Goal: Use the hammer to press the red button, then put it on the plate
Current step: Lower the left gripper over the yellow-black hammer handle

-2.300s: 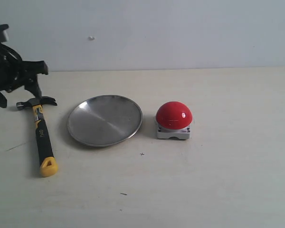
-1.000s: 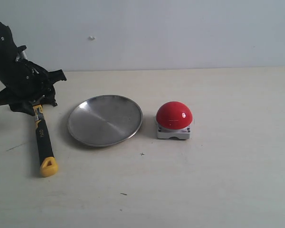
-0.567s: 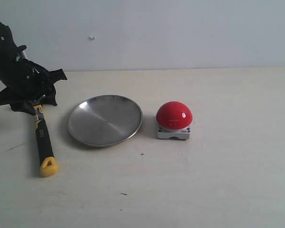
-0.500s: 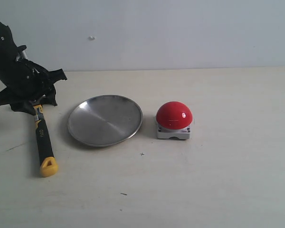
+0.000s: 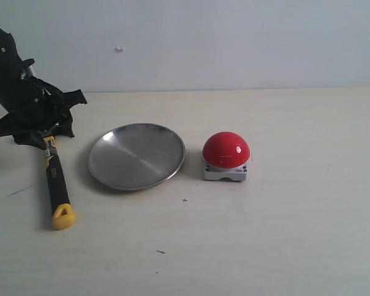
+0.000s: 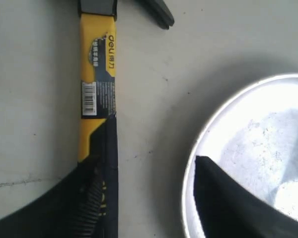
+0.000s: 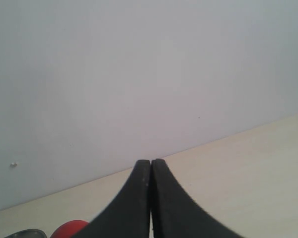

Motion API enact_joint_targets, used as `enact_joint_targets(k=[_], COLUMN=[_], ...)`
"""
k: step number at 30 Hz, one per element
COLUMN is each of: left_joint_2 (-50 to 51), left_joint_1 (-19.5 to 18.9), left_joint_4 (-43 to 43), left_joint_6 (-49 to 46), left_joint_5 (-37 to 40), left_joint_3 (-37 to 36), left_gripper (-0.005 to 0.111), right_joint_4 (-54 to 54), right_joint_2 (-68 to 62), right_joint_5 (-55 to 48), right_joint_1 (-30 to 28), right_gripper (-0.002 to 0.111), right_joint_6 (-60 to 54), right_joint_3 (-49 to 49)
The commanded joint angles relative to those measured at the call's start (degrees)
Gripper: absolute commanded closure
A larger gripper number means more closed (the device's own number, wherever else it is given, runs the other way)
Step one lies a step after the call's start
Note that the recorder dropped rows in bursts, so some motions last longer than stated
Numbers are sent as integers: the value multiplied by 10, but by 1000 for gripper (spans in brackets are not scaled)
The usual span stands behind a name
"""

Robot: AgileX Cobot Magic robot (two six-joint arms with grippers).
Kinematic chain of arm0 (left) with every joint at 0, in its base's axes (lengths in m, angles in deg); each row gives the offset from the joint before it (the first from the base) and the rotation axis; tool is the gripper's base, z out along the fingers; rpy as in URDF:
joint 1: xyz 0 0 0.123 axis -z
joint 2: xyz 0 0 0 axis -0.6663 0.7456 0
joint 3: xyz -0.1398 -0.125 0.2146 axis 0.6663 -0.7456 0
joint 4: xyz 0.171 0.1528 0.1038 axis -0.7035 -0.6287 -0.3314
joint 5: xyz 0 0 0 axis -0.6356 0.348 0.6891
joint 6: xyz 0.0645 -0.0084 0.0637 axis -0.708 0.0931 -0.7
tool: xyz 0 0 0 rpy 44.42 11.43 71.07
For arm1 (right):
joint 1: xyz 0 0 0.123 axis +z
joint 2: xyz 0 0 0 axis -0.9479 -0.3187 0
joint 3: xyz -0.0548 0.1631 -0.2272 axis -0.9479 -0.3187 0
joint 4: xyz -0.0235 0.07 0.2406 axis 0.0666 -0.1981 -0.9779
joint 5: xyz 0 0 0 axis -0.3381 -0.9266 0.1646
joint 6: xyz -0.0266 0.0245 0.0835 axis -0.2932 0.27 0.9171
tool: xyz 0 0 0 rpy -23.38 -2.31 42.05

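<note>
Hammer: small claw hammer [image 5: 54, 179] with a dark metal head, a black-and-yellow handle and a yellow butt end. It lies flat on the pale beige desk [image 5: 277, 240] near its left edge, with the head toward the far edge and the butt toward the near edge.
Plate: round shallow silver metal plate [image 5: 135, 157], just beside the hammer, between it and the button.
Button: glossy red dome button [image 5: 226, 149] on a square grey base, near the middle of the desk, close to the plate but apart from it.
Left gripper: black left gripper [image 5: 42, 132] is low over the head end of the hammer. Its jaws stand apart. In the wrist view one finger overlaps the black part of the handle [image 6: 98, 99] and the other is seen over the plate's rim [image 6: 253, 139]. I cannot tell if a finger touches the handle; nothing is clamped.
Right gripper: right gripper [image 7: 150, 198] is in the air, fingers pressed together, holding nothing.
Handling: probably stiff and head-heavy, so a grip far from the head would let it tip down.
Where to hold: across the handle, on the ribbed black part, which looks less slippery than the smooth yellow part with the label.
Risk: the head may slide off the glossy dome, and the light plate may shift when the hammer is laid on it.
</note>
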Motion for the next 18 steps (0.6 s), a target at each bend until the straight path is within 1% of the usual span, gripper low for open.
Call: enact_joint_targets(k=[1,5,11,13,15,18], left_joint_2=[1,1,1,1,1,1], left_joint_1=[-1,-1,-2,-2,-3,-3], left_joint_4=[-24,-40,-57,-57,-57,-57], left_joint_6=[-1,-1,-1,15,32,32], left_joint_5=[-8,-10,-43,-50,-66,-98], left_joint_3=[4,4,4,4,4,4], left_gripper=[53,53,53,53,53,53], right_joint_4=[6,6,6,6,6,6], right_joint_2=[3,3,3,3,3,3], right_joint_5=[1,1,1,1,1,1], right_joint_1=[1,1,1,1,1,1], right_gripper=[108,108,108,108,108,108], right_joint_6=[0,0,0,0,0,0], right_joint_3=[-2,-2,-2,-2,-2,-2])
